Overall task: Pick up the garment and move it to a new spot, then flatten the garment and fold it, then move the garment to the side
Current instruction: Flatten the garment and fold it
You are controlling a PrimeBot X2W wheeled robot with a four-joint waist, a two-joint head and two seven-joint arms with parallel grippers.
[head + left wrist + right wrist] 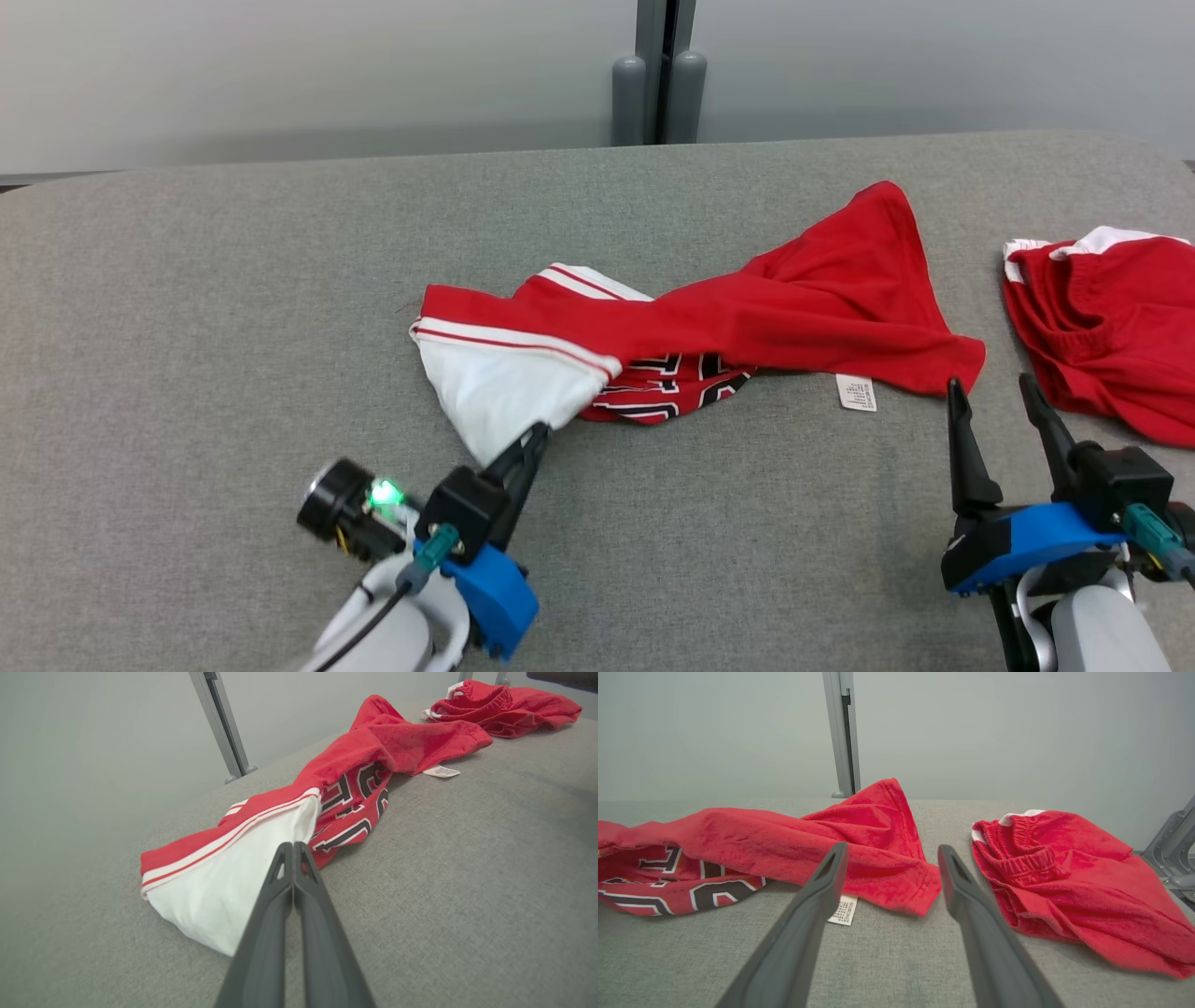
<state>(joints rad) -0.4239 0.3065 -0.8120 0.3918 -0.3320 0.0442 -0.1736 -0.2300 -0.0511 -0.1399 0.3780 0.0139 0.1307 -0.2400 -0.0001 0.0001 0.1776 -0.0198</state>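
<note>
The garment (794,308) is a red shirt with a white sleeve (495,392) and dark lettering, lying twisted in a long strip across the grey table (233,327). My left gripper (537,436) is shut on the sleeve's near corner, which is drawn to a point at the fingertips. In the left wrist view the shut gripper (293,845) lies over the white sleeve (210,896). My right gripper (988,383) stands open just in front of the garment's right hem corner, not touching it. In the right wrist view that gripper (893,849) frames the hem corner (906,891).
A second red piece with an elastic waistband (1111,327) lies at the table's right edge, close to my right gripper. A white care label (856,392) sticks out under the shirt's hem. Behind the table a grey post (658,84) stands against the wall.
</note>
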